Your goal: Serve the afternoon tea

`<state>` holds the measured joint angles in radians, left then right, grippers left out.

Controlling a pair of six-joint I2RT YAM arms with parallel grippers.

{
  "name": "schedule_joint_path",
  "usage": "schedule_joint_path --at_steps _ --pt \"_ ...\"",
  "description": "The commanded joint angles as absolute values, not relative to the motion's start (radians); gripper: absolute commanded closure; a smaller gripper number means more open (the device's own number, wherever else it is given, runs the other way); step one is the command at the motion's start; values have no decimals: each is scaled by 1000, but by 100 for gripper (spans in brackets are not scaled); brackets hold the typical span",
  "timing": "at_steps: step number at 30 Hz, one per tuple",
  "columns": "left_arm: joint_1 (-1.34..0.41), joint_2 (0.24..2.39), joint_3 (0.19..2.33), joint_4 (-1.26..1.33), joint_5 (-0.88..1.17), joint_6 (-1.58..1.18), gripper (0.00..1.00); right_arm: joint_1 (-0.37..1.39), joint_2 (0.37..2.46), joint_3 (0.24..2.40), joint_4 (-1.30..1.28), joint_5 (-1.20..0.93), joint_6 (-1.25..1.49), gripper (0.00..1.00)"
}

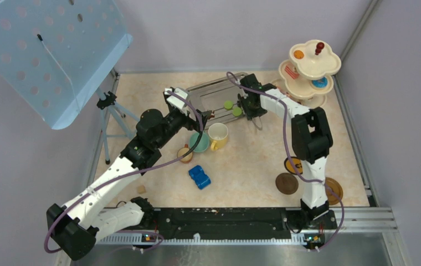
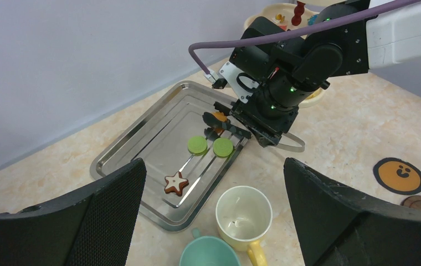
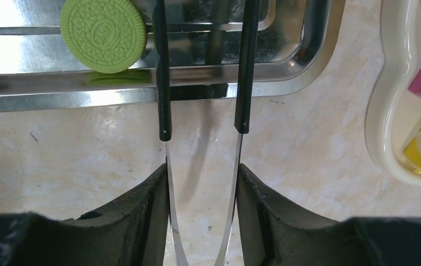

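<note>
- Two green sandwich cookies (image 2: 197, 145) lie side by side on the steel tray (image 2: 136, 138), with a brown-and-white star cookie (image 2: 175, 183) nearer its front edge.
- An orange treat (image 2: 219, 116) sits on the tray at the black tips of the tongs (image 3: 164, 83); whether it is nipped cannot be told.
- The right gripper (image 3: 201, 183) pinches the tongs' bare metal arms between its fingers.
- The left gripper (image 2: 214, 166) hangs spread wide, holding nothing, above the tray's near side.
- The yellow-and-cream mug (image 1: 217, 136) and teal cup (image 1: 200, 142) stand close together just in front of the tray, with the small brown cup (image 1: 185, 154) beside them.
- The cream three-tier stand (image 1: 308, 66), carrying several small cakes, fills the far right corner.
- Brown coasters (image 1: 286, 183) lie near the right arm's base, and a blue toy car (image 1: 199, 177) sits mid-table.
</note>
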<state>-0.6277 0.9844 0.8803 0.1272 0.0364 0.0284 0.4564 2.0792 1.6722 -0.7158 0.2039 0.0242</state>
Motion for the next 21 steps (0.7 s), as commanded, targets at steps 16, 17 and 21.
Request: schedule_joint_path --at_steps 16,17,21 --pt "-631 977 883 167 47 23 1 469 1873 1673 -689 240 80 99" --pt "-630 976 882 167 49 23 1 464 1855 1675 -693 224 87 100" --pt "-631 972 883 167 49 23 1 439 1759 1658 -693 151 118 100"
